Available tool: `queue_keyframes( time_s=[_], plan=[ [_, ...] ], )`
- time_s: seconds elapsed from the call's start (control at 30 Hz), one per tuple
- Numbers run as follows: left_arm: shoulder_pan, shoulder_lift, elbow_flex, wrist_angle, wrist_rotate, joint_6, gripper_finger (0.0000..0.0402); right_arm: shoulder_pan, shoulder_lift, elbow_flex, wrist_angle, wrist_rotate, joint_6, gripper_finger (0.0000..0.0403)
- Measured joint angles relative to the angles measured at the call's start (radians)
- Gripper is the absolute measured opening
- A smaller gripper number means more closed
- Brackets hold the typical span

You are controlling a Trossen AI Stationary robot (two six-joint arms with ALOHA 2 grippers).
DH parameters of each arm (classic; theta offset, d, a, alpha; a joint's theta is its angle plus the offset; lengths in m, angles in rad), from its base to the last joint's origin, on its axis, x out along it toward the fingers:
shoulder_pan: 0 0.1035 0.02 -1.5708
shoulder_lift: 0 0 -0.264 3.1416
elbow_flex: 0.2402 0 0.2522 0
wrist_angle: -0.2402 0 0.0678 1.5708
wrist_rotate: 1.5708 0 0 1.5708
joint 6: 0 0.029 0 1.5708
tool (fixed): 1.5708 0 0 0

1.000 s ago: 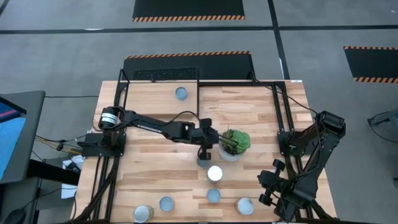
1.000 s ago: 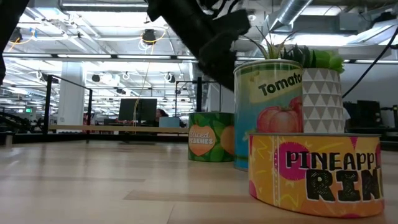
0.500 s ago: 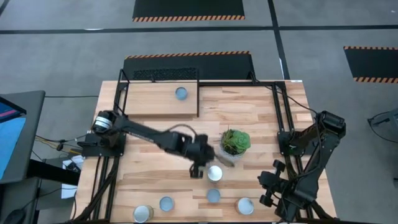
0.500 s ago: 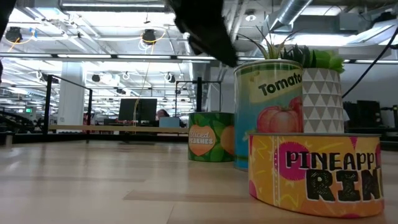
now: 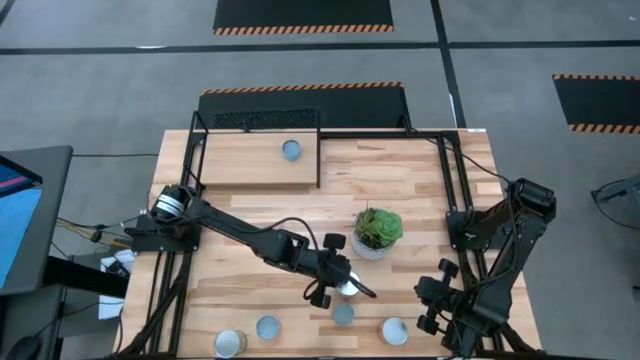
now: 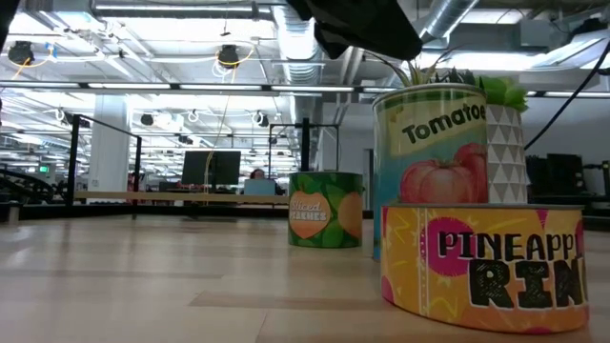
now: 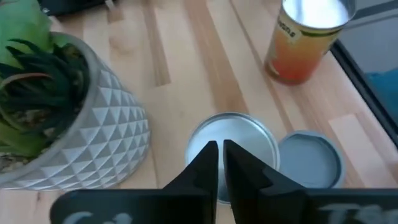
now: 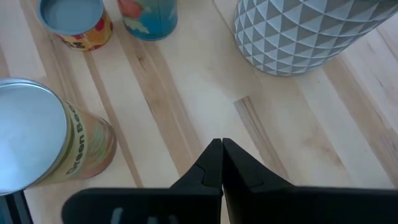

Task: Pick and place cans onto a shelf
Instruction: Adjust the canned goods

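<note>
My left gripper is shut and points down over a tall tomato can with a silvery top, left of the potted plant. A low pineapple can with a pale-blue top stands just nearer. A green can stands farther back; my left arm hides it in the high view. One can stands on the light-wood shelf at the far left. My right gripper is shut and empty at the table's right near corner. My left gripper's shut fingertips stand over the tomato can's silvery top, coming from above and pointing down. I cannot tell whether they touch it. The can stands on the table, its label a little tilted in the low view.
A green-beans can and two more cans stand along the near edge. The white-patterned plant pot is close beside the tomato can. Black frame bars run along the table's sides.
My left gripper has moved from beside the potted plant toward the near edge and a little right, ending over the tomato can. The tomato can has shifted slightly in the low view, showing farther right and larger, with its label now tilted.
</note>
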Motion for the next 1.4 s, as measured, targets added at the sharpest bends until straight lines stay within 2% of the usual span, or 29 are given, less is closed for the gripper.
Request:
queue_keyframes(
  time_s=[0.23,0.37,0.5,0.77,1.1,1.23,1.3,1.4],
  plan=[
    [0.000,0.079,0.001,0.055,0.065,-0.015,0.0001,0.003,0.000,0.000,0.009,-0.004,0.000,0.0025],
    [-0.002,0.092,0.003,0.030,0.070,-0.044,0.0000,0.007,0.000,0.000,0.012,-0.004,0.000,0.0026],
    [-0.010,0.072,0.005,-0.065,0.070,-0.090,0.0000,0.008,0.000,0.000,0.011,-0.019,0.000,0.0021],
    [-0.024,0.014,0.005,-0.314,0.051,-0.219,0.0000,0.007,0.000,0.000,0.017,-0.027,0.000,0.0022],
    [-0.040,0.002,0.010,-0.650,0.037,-0.376,0.0000,0.014,0.000,0.000,0.048,-0.028,0.000,0.0020],
    [-0.039,-0.022,0.004,-0.869,0.019,-0.443,0.0000,0.014,0.000,0.000,0.062,-0.028,0.000,0.0019],
    [-0.036,-0.047,-0.004,-1.025,-0.017,-0.511,0.0000,0.017,0.000,0.000,0.064,-0.028,0.000,0.0021],
    [-0.033,-0.106,-0.010,-1.201,-0.143,-0.667,0.0000,0.020,0.000,0.000,0.063,-0.028,0.000,0.0025]
  ],
)
